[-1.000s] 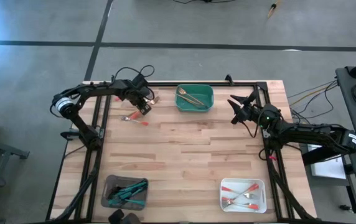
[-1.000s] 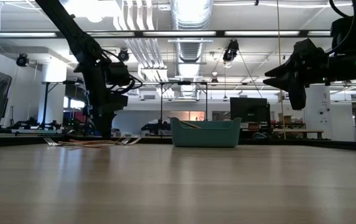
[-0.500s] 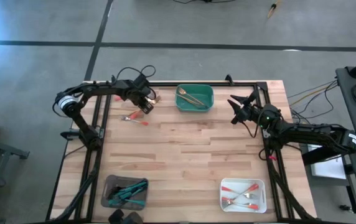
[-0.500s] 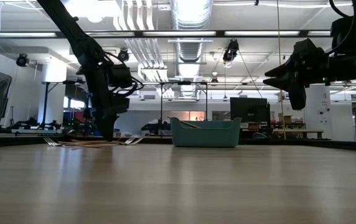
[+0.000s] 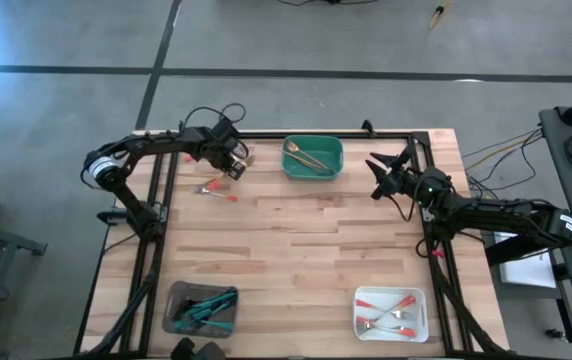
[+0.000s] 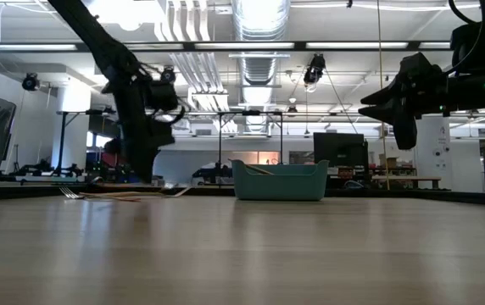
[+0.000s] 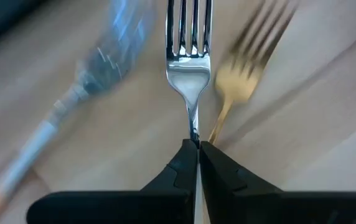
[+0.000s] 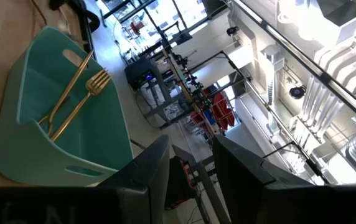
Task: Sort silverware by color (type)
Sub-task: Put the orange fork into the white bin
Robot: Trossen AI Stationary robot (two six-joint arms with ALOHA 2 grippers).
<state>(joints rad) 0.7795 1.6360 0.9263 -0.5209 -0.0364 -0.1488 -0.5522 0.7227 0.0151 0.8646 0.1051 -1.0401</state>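
My left gripper is at the table's far left, pointing steeply down and shut on a silver-headed fork. Its handle is hidden between the fingers. Under it on the wood lie a gold fork and a silver fork with a red-orange handle end. More red-handled silverware lies flat just nearer. My right gripper hangs open above the far right of the table, holding nothing. In the low view the left gripper stands over the flat silverware. My left gripper pinches the fork's thin neck, just below the head, between its two fingertips. The fingers come from above, slanting down, and cross the fork. The tines stick out past the fingertips. Whether the fork still touches the table, I cannot tell.
A green tray with gold pieces stands at the far middle. A grey tray with teal-handled pieces is at the near left. A white tray with red-handled pieces is at the near right. Bare wood fills the middle.
My left gripper has rolled a little about its own pointing line. In the low view it stands slightly higher above the silverware on the table than before. My right arm has kept still.
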